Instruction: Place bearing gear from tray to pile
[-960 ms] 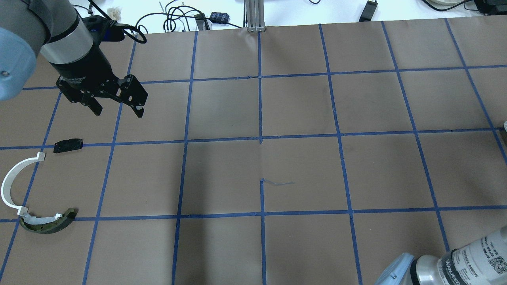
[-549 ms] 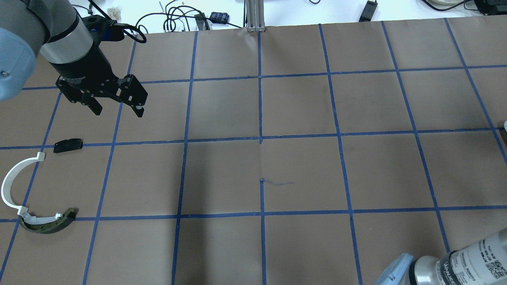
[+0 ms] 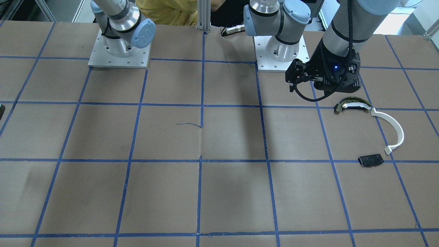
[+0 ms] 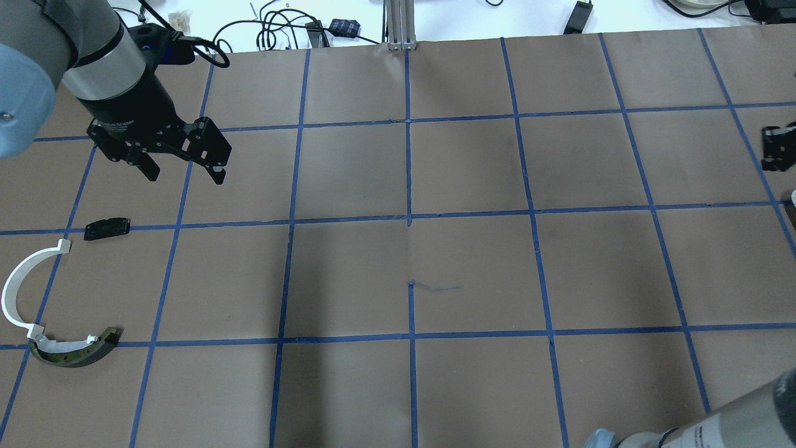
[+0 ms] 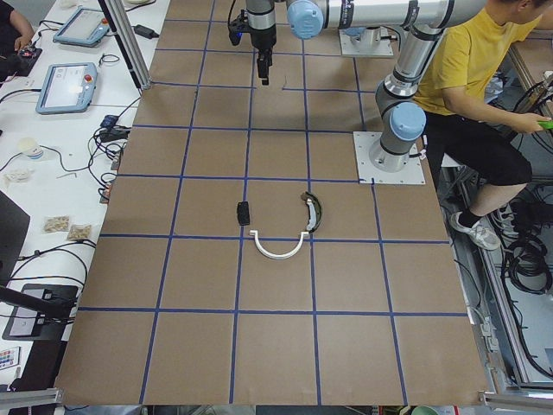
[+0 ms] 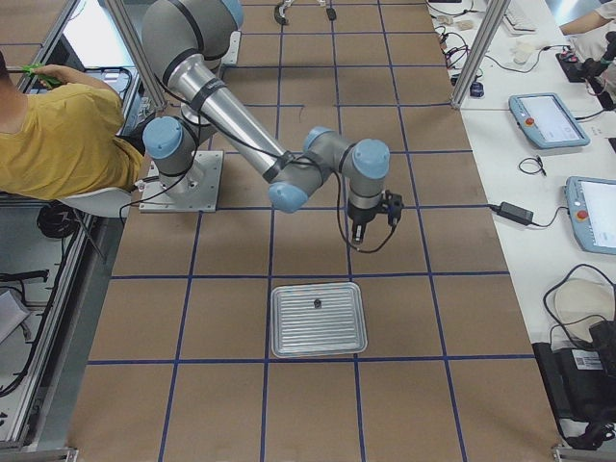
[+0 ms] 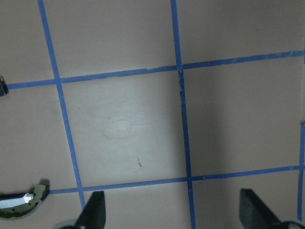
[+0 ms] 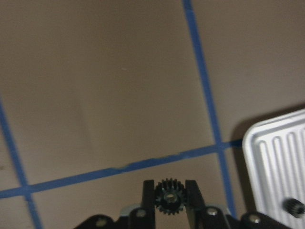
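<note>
Overhead, the brown paper desk [image 4: 472,267] carries a blue tape grid. At its far left, around eight o'clock, lies the pile. It is made up of a thin white arc [image 4: 6,297], a dark curved piece with a pale band [image 4: 74,359] touching the arc's lower end, and a flat black plate [image 4: 107,228] near the arc's upper end, at its one o'clock.

At ten o'clock of the view, the left claw [image 4: 185,178] hangs over bare paper, its two fingers spread wide with nothing between them.

At the right edge, near three o'clock, part of the right claw [image 4: 777,148] shows. Its wrist camera shows it pinching the bearing gear [image 8: 169,195]. The gear is a small, dark, round wheel with short even teeth all round and a paler hub at its centre. Its flat face is toward the lens and it is gripped at the rim on both sides. It is well apart from the pile.

At four o'clock from the gear lies the ribbed silvery tray [image 8: 274,157], with a second small dark gear [image 8: 294,206] in it.
</note>
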You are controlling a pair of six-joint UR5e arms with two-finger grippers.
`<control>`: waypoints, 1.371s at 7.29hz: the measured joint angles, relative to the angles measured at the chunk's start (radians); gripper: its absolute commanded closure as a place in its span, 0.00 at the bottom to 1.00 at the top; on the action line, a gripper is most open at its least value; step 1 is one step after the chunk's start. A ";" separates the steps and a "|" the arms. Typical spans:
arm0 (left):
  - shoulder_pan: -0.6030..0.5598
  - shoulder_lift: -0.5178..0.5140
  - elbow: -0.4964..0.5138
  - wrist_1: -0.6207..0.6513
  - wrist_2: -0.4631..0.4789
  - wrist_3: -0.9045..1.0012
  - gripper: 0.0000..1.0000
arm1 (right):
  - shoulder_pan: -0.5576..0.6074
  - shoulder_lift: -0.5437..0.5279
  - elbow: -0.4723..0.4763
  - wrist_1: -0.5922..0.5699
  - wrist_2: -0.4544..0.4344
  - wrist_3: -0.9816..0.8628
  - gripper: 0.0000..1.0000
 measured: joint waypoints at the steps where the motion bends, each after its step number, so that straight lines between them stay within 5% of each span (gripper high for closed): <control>1: 0.001 -0.001 0.001 0.001 0.001 0.000 0.00 | 0.160 -0.006 0.000 0.015 0.027 0.129 0.88; 5: 0.004 -0.002 0.000 0.002 0.001 0.000 0.00 | 0.750 0.058 -0.009 -0.047 0.099 0.737 0.88; 7: 0.004 -0.003 0.000 0.002 0.001 -0.001 0.00 | 0.941 0.151 -0.029 -0.140 0.100 0.985 0.85; 9: 0.007 -0.013 0.000 0.002 0.003 -0.006 0.00 | 1.021 0.204 -0.060 -0.163 0.101 1.121 0.00; 10: 0.010 -0.019 -0.001 0.001 0.001 -0.013 0.00 | 1.033 0.213 -0.063 -0.168 0.102 1.142 0.00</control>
